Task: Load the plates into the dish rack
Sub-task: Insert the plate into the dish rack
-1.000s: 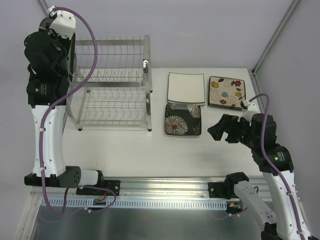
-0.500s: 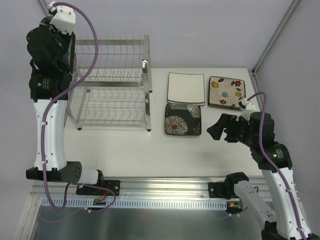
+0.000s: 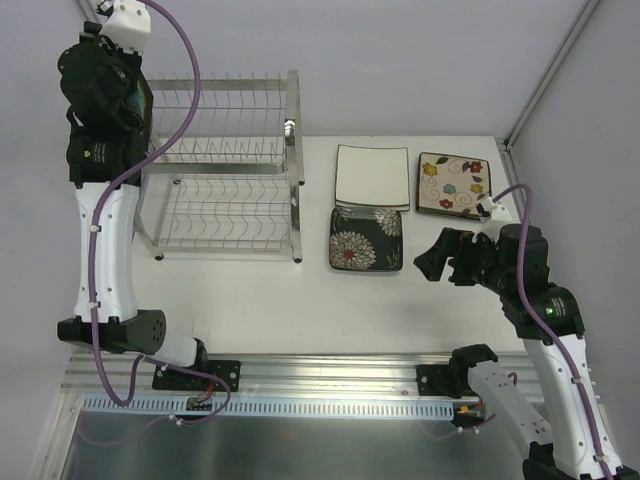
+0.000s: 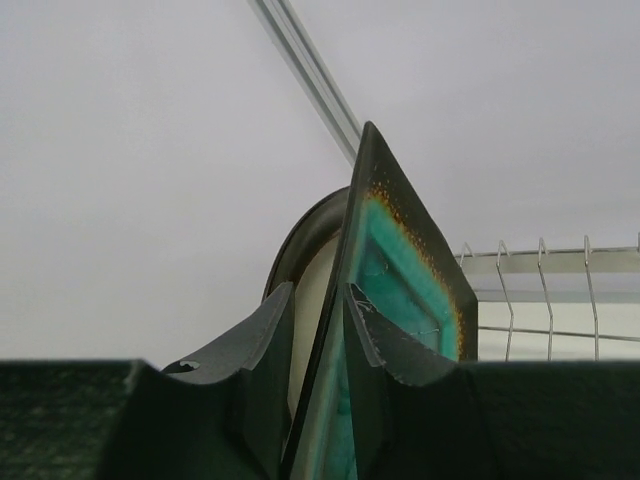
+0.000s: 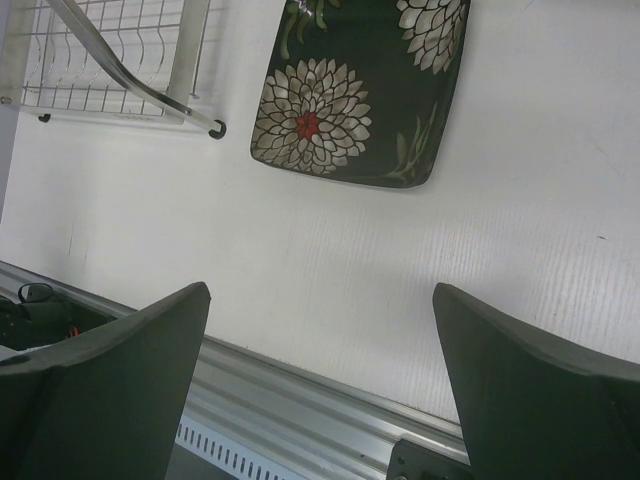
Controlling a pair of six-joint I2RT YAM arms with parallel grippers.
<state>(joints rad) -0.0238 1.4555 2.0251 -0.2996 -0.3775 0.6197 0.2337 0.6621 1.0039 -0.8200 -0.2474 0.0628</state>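
My left jaws sit around the teal plate [image 4: 400,260], by the round plate [image 4: 306,310] at the dish rack [image 3: 225,150], pinching or not I cannot tell; right jaws spread, three plates [image 3: 366,239] wait on the desk [image 3: 300,290].

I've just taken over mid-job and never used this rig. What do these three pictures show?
Two robot arms stand at a table. The overhead view shows the dish rack on the left and three square plates lying flat: white plate, flowered plate, black plate. The other pictures come from each arm's wrist. The left gripper straddles the teal plate, which stands on edge beside a round cream plate; a gap shows on one side. The right gripper hangs wide open, empty, near the black plate.
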